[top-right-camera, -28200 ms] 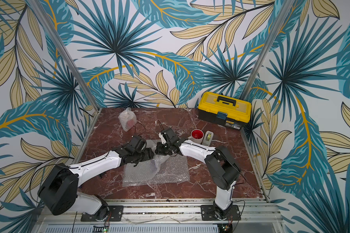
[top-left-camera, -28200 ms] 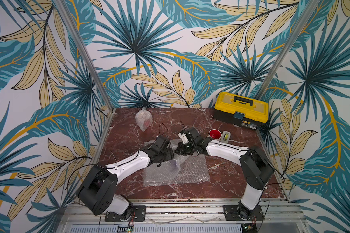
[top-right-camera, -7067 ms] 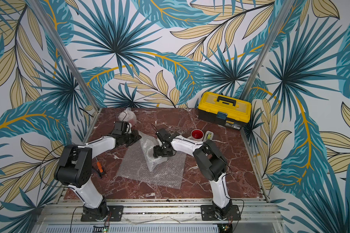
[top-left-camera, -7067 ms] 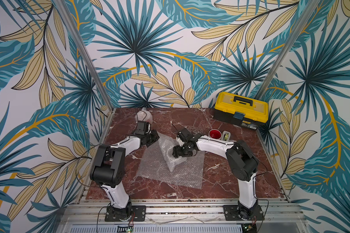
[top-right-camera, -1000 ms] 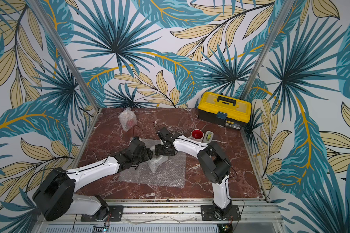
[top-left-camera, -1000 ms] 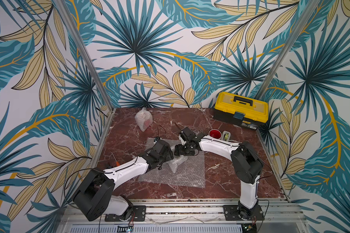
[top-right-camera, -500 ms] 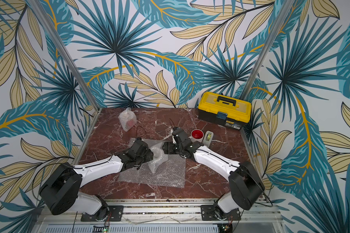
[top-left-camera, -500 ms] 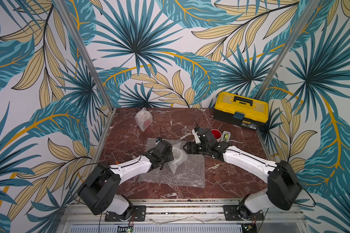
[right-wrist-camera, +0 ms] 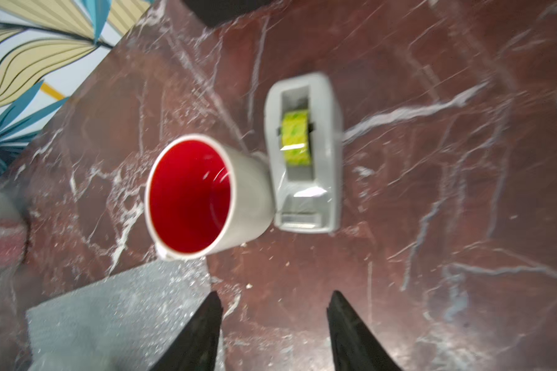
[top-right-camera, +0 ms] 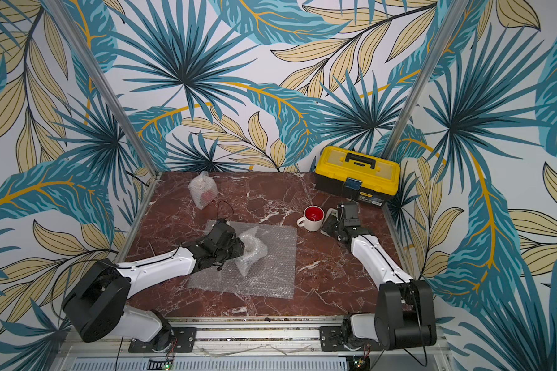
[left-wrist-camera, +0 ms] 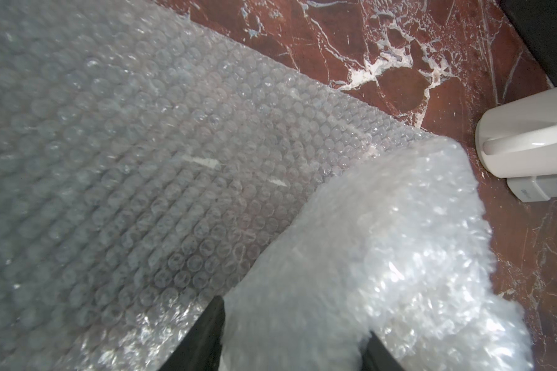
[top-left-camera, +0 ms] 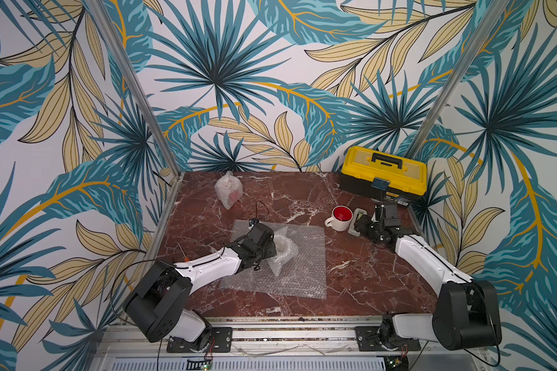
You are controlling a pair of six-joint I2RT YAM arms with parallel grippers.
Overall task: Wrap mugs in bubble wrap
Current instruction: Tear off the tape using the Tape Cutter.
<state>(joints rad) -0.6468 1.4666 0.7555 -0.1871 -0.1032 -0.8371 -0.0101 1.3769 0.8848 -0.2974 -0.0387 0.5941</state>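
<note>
Your left gripper [left-wrist-camera: 293,318] pinches the bubble-wrap bundle [top-left-camera: 283,249], which sits on the flat sheet [top-left-camera: 303,273]. Your right gripper [right-wrist-camera: 274,294] is spread and empty. Tape dispenser [right-wrist-camera: 303,154] is just ahead, with the white mug [top-left-camera: 339,219] at its 9 o'clock in both top views.

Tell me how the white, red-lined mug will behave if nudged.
Upright on the smooth marble tabletop, the white mug would probably slide rather than tip. Its glossy, ceramic-looking wall seems slippery. The tape dispenser beside it may shift too.
</note>
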